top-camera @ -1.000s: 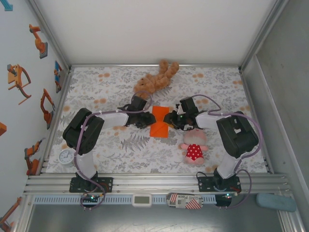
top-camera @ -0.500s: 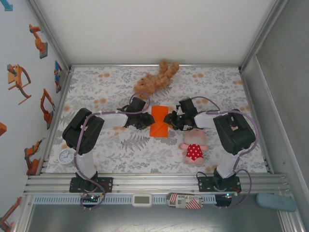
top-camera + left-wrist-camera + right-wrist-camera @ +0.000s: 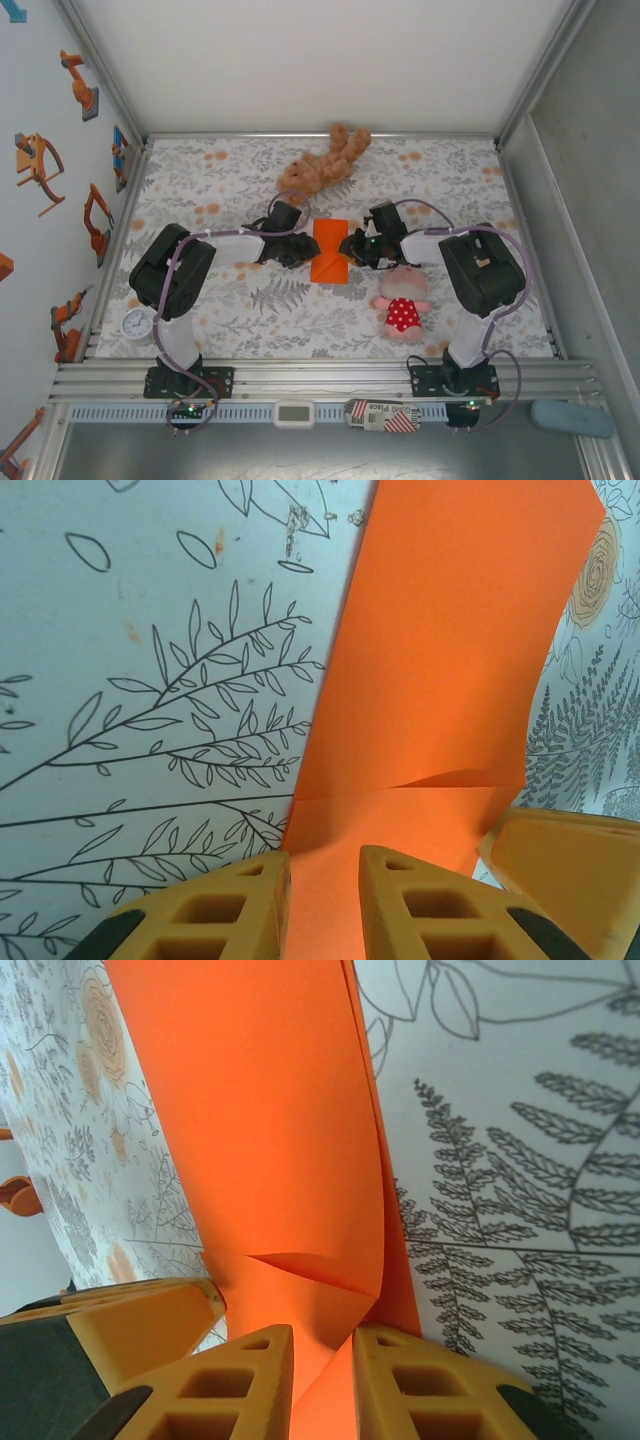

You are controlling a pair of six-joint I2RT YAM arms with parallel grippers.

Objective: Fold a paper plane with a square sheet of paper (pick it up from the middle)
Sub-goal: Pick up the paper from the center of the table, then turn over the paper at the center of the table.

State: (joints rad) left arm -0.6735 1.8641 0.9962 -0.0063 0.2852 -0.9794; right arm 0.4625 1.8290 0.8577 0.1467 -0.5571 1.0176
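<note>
The square sheet of paper (image 3: 330, 262), bright orange and folded over on itself, lies in the middle of the floral table (image 3: 220, 180). My left gripper (image 3: 303, 249) sits at its left edge and my right gripper (image 3: 352, 247) at its right edge, both at the sheet's waist. In the left wrist view the paper (image 3: 460, 630) runs between the nearly closed yellow fingers (image 3: 400, 900) of the left gripper (image 3: 325, 865). In the right wrist view a raised fold of paper (image 3: 260, 1110) lies at the still open fingers of the right gripper (image 3: 323, 1340). No paper plane shape is formed.
A brown plush bear (image 3: 322, 165) lies just behind the paper. A pink doll in a red dress (image 3: 402, 303) lies close under the right arm. A small white clock (image 3: 137, 323) sits at the front left. Frame walls enclose the table.
The right arm has edged slightly left toward the paper, and the sheet's waist between the two grippers looks a little narrower. The left arm has barely moved.
</note>
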